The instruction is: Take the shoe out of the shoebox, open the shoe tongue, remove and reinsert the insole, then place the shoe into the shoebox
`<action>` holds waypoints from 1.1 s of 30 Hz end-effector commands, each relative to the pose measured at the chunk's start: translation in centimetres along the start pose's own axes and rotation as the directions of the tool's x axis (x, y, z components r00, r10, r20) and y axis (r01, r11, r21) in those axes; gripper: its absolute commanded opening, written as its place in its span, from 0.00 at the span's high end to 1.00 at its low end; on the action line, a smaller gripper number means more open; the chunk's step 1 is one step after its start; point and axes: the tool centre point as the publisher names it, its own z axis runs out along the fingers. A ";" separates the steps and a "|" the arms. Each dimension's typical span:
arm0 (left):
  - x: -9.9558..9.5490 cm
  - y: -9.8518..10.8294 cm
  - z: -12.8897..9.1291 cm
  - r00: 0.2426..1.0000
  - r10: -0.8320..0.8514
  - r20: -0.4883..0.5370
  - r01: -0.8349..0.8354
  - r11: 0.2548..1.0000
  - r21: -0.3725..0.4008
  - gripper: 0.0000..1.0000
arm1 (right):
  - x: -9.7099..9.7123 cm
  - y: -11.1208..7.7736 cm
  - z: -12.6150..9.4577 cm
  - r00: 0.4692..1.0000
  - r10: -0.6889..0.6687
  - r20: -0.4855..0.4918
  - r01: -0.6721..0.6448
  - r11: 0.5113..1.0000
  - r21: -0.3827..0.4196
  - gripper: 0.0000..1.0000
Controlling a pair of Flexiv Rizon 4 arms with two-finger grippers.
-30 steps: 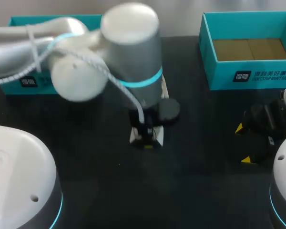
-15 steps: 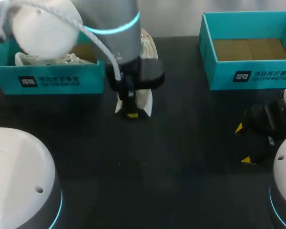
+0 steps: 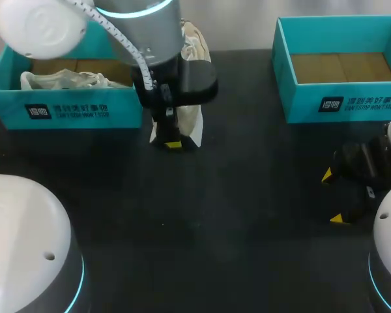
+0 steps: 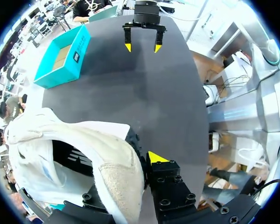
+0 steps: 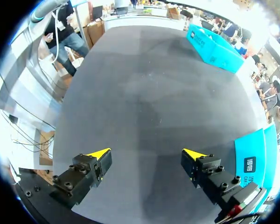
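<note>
Holding the white shoe (image 3: 188, 122) clamped, left gripper (image 3: 174, 142) hangs upper-middle of frame, just beside the left shoebox (image 3: 65, 112); right gripper (image 3: 333, 197) spread wide, empty, right edge; probably the placing step; next: lift over the wall, lower inside.

Passage over table (image 3: 247, 215) between left shoebox (image 3: 65, 112) and right shoebox (image 3: 342, 101), left arm (image 3: 146, 36) at former

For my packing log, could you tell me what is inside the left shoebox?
In the left shoebox, something white and crumpled lies; its right end shows just left of my left gripper.
</note>
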 end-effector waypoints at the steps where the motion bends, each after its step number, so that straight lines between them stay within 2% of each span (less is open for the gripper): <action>1: -1.2 1.3 -1.9 1.000 -0.004 0.020 0.003 0.999 0.033 1.00 | 0.1 0.1 0.0 1.000 0.000 0.002 0.000 1.000 0.004 0.00; 6: -4.6 3.6 -4.5 1.000 -0.010 0.027 0.008 0.998 0.066 1.00 | 0.1 0.1 0.0 1.000 0.000 0.002 0.000 1.000 0.004 0.00; 11: -8.6 6.6 -6.6 0.997 -0.021 0.068 0.017 0.998 0.055 1.00 | 0.1 0.1 0.0 1.000 0.000 0.002 0.000 1.000 0.004 0.00; 22: -16.4 13.0 -7.1 0.998 -0.028 0.059 0.027 0.999 0.024 1.00 | 0.1 0.1 0.0 1.000 0.000 0.002 0.000 1.000 0.004 0.00; 26: -18.5 15.1 -7.2 0.997 -0.003 0.074 0.003 1.000 -0.006 1.00 | 0.1 0.1 0.0 1.000 0.000 0.002 0.000 1.000 0.004 0.00; 33: -23.4 18.9 -8.0 0.996 -0.022 0.084 0.022 1.000 0.004 1.00 | 0.1 0.1 0.0 1.000 0.000 0.002 0.000 1.000 0.004 0.00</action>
